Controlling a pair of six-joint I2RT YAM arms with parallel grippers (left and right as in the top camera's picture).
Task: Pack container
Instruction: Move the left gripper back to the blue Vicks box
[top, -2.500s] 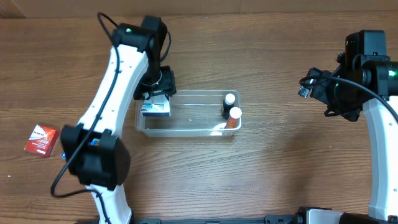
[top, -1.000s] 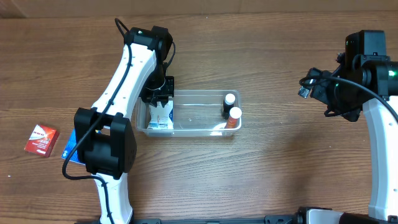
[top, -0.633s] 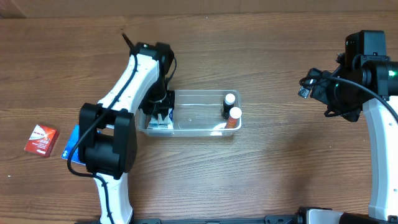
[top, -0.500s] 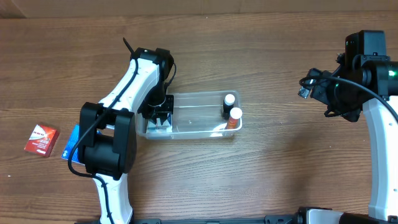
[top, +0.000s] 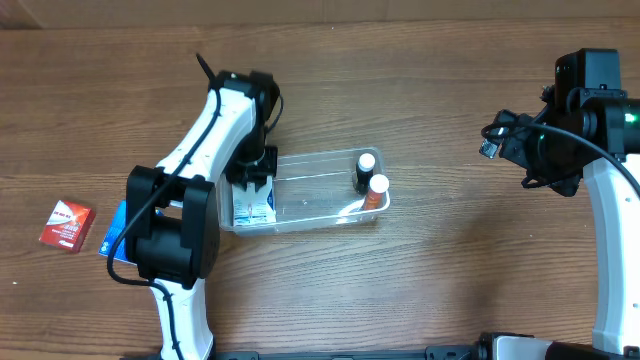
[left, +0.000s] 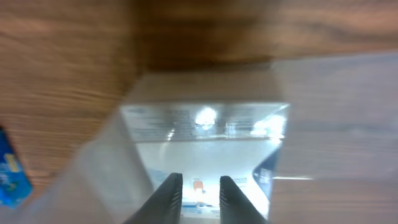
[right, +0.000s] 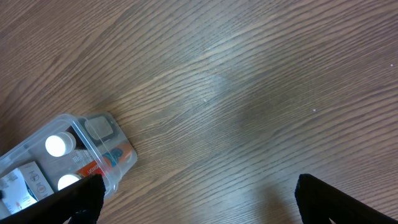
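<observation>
The clear container (top: 315, 157) lies slightly askew at mid-table. Its left end holds a white box (top: 255, 205), its right end a white-capped bottle (top: 367, 162) and an orange bottle (top: 377, 186). My left gripper (top: 254, 180) reaches down into the left end. In the left wrist view its shut fingers (left: 200, 186) hover just over the white box (left: 205, 134), gripping nothing, with the container wall (left: 323, 124) around them. My right gripper (right: 198, 190) stands wide open above bare wood at the far right, with the container (right: 93, 134) at the left edge of its view.
A red box (top: 66, 224) lies at the table's left. A blue box (top: 118, 232) sits next to it, partly under my left arm, and also shows as the blue box (left: 11, 171) in the left wrist view.
My left gripper has dropped into the container's left end onto the white box. The container has turned a little, its left end shifting toward the front. The right arm has not moved.
</observation>
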